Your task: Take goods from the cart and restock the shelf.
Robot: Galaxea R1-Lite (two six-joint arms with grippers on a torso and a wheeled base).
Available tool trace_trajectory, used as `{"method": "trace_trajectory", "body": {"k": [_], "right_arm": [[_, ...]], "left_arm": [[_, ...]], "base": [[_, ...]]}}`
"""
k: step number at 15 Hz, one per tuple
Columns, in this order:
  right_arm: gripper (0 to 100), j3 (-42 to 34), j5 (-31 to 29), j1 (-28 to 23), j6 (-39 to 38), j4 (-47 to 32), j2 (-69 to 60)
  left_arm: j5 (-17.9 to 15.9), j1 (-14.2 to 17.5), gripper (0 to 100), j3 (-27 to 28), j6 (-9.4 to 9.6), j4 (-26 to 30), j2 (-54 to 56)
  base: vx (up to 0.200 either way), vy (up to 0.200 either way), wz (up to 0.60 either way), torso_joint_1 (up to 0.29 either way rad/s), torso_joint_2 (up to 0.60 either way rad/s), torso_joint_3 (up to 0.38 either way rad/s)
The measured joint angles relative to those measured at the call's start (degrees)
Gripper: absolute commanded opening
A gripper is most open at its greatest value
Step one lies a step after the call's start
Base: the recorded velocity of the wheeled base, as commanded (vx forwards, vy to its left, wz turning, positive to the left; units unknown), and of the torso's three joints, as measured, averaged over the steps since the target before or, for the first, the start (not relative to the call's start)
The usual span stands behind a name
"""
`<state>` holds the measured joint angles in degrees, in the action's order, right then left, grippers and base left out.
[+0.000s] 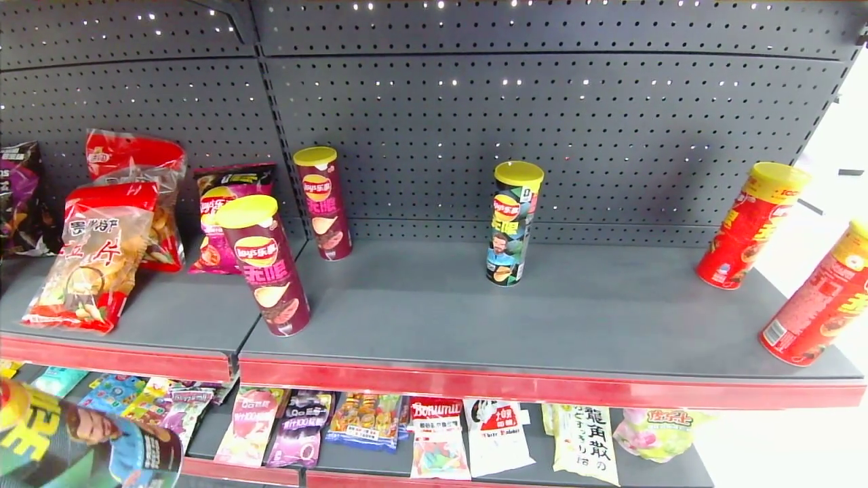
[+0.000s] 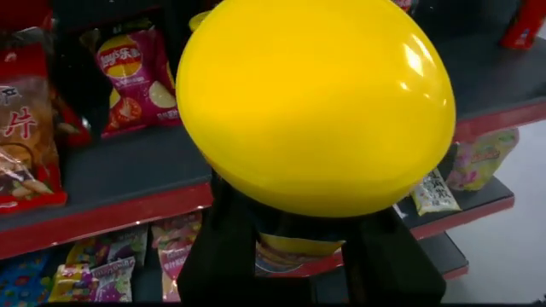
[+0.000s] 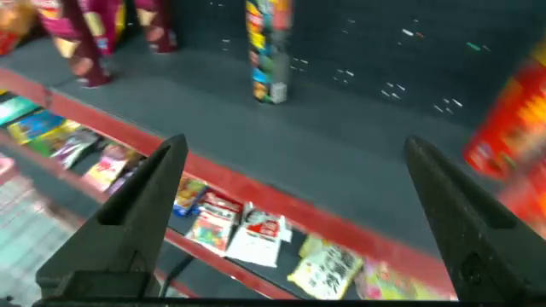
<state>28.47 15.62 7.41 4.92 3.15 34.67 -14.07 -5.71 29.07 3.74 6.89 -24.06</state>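
Left gripper (image 2: 303, 251), clamped on the yellow-lidded, multicoloured printed cardboard chip tube (image 2: 316, 102) held low at the left before the grey metal shelf (image 1: 420, 318), should raise it upright and seat it gently beside the matching tube (image 1: 513, 224), while the right gripper (image 3: 294, 213) hangs open.

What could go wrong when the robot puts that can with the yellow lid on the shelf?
1. The left gripper holds the colourful can down by the shelf front. Going in, it might knock over the maroon can, which stands close to that front edge.
2. The red can stands near the shelf's front corner. The open right gripper could nudge it off.
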Motion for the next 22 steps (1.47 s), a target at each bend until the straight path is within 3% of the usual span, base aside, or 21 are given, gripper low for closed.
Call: {"method": "trace_trajectory", "body": {"k": [2,7,10,15,22], "right_arm": [[100,6.81,2.01,3.17,0.18,4.07,13.86],[100,22.19,7.81,6.51,-2.06,13.79,44.07],[100,27.90,8.36,7.19,-2.41,23.70,57.48],[100,37.07,6.90,8.44,-2.57,26.09,70.95],[100,42.36,5.16,9.37,-2.58,26.20,78.14]], "left_arm": [[1.51,-0.05,0,2.54,0.05,-0.38,-4.01],[-2.82,-0.41,0,1.54,0.55,0.85,-5.07],[-4.07,-0.77,0,0.85,2.50,4.82,-3.83],[-3.69,-0.79,0,0.22,3.23,4.83,-3.90],[-3.50,-0.79,0,0.24,3.23,4.79,-3.96]], "base": [[0.000,0.000,0.00,0.000,0.00,0.000],[0.000,0.000,0.00,0.000,0.00,0.000],[0.000,0.000,0.00,0.000,0.00,0.000],[0.000,0.000,0.00,0.000,0.00,0.000],[0.000,0.000,0.00,0.000,0.00,0.000]]}}
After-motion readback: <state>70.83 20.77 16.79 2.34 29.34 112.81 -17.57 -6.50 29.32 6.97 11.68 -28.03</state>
